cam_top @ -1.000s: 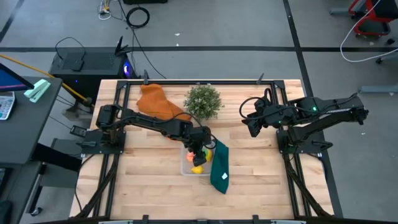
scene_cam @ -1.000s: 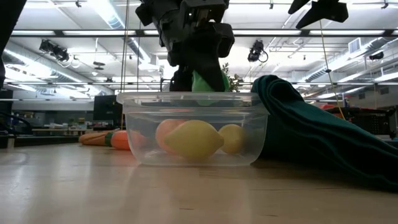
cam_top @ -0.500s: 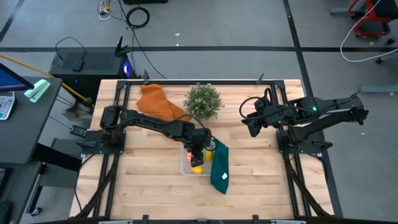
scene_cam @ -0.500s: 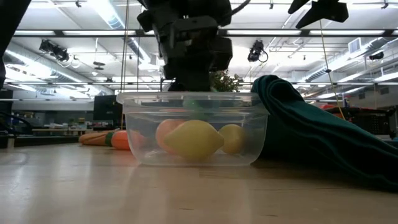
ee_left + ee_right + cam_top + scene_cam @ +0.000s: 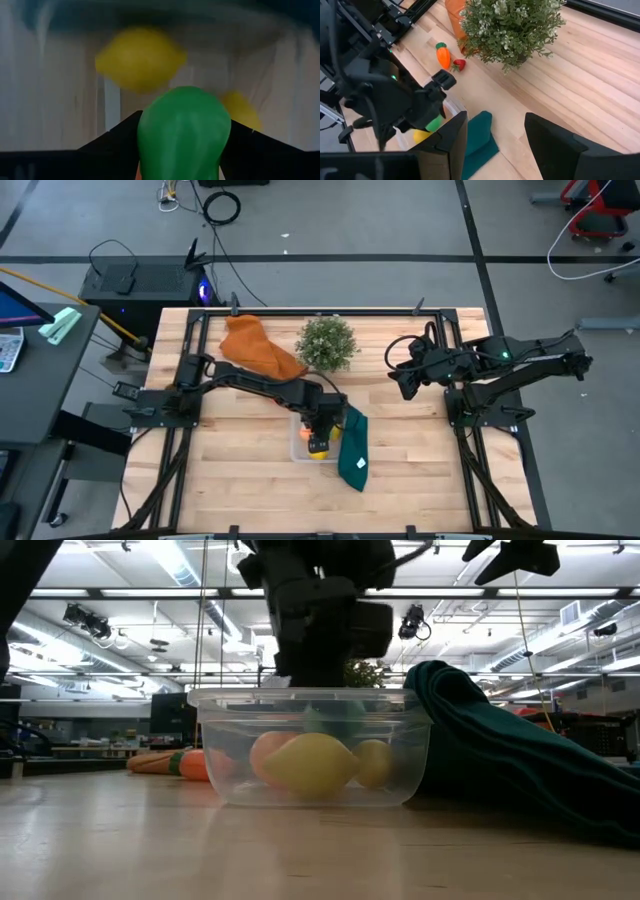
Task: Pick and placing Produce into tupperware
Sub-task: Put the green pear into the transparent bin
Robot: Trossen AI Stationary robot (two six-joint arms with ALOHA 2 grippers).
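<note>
Change: over the last second I've brought the left gripper [image 5: 320, 430] down from above the tub [image 5: 312, 748] until the green piece [image 5: 184, 131] has dropped below the rim; a second ago it was only partly below it.
Left gripper: closed on the green piece, which fills the space between the fingers in the left wrist view; no release yet.
Green piece: inside the tub's walls, just above the fruit already there. I can't tell whether it touches anything.
Tub contents: two lemons, the bigger lemon [image 5: 312, 766] in front, the small lemon [image 5: 373, 763] beside it, and a peach [image 5: 268, 754] behind. The left wrist view shows both lemons below the green piece.
Tub position: on the table [image 5: 240, 470], just beside the green cloth [image 5: 354, 448], in front of the plant [image 5: 327, 342].
Left to do: the carrot [image 5: 442, 55] and the red piece [image 5: 459, 64] lie on the table near the plant and the orange cloth [image 5: 255, 347], well apart from the tub.
Right gripper [image 5: 495, 137]: parked over the table's right side, fingers standing apart, holding nothing.
Meaning: by my read this placement is at the let-go point; opening the fingers should land the fourth item, leaving two.
Risk: the piece could roll off the lemons, though the walls should contain it.
</note>
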